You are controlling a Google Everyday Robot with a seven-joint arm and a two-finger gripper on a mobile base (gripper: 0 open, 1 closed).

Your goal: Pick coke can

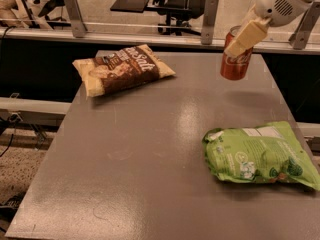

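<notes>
The coke can point(234, 64) is a small red can with white script, at the far right of the grey table point(165, 149). It hangs clear of the tabletop, with its shadow on the table below it. My gripper point(243, 38) comes down from the upper right and is shut on the can's upper part. A cream-coloured finger point(246, 37) lies across the can's front and hides part of its upper side.
A brown chip bag point(121, 69) lies at the far left of the table. A green chip bag point(260, 155) lies at the near right. A metal rail with posts point(210, 14) runs behind the table's far edge, with office chairs beyond.
</notes>
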